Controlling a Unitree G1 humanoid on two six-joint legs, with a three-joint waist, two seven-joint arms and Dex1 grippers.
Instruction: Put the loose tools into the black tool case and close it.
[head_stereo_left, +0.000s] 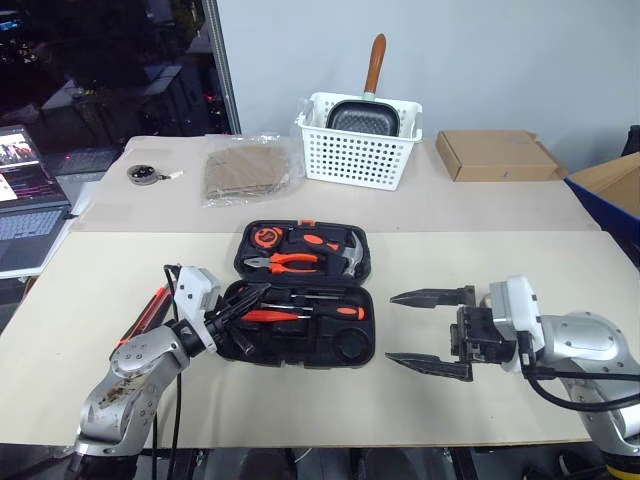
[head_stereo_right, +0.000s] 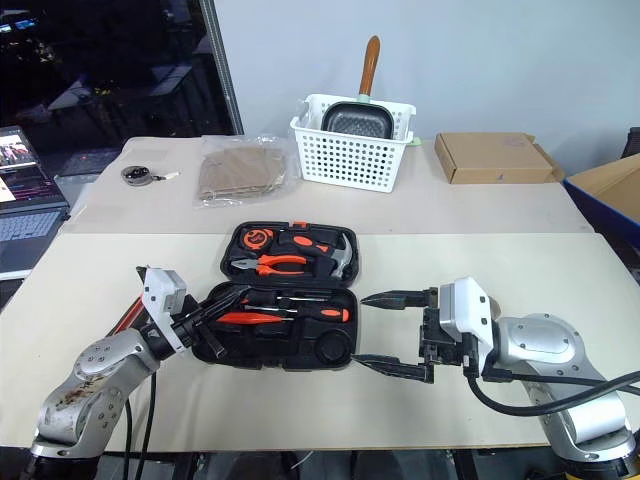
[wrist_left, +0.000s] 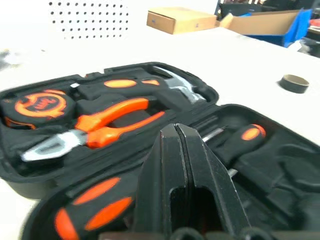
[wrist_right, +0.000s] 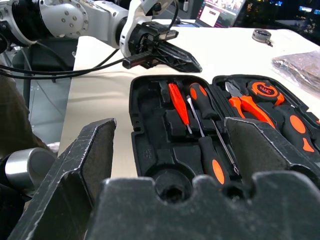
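Observation:
The black tool case (head_stereo_left: 356, 345) lies open in the middle of the table. Its far half holds a tape measure, orange pliers (head_stereo_left: 290, 262) and a hammer. Two screwdrivers (wrist_right: 210, 150) and a slim red tool (wrist_right: 177, 105) lie in the near half. My left gripper (head_stereo_left: 262, 292) is shut on nothing, with its tips over the left end of the near half. Just right of the case, my right gripper (head_stereo_left: 390, 328) stands open and points at its side. A small tan tape roll (wrist_left: 293, 83) sits on the table to the right of the case.
At the back stand a white basket (head_stereo_left: 355, 160) with a pan, a cardboard box (head_stereo_left: 495, 155), a plastic bag (head_stereo_left: 245, 170) and a small round object (head_stereo_left: 145, 173). A laptop (head_stereo_left: 25, 205) sits at the far left and a blue bin (head_stereo_left: 615, 195) at the far right.

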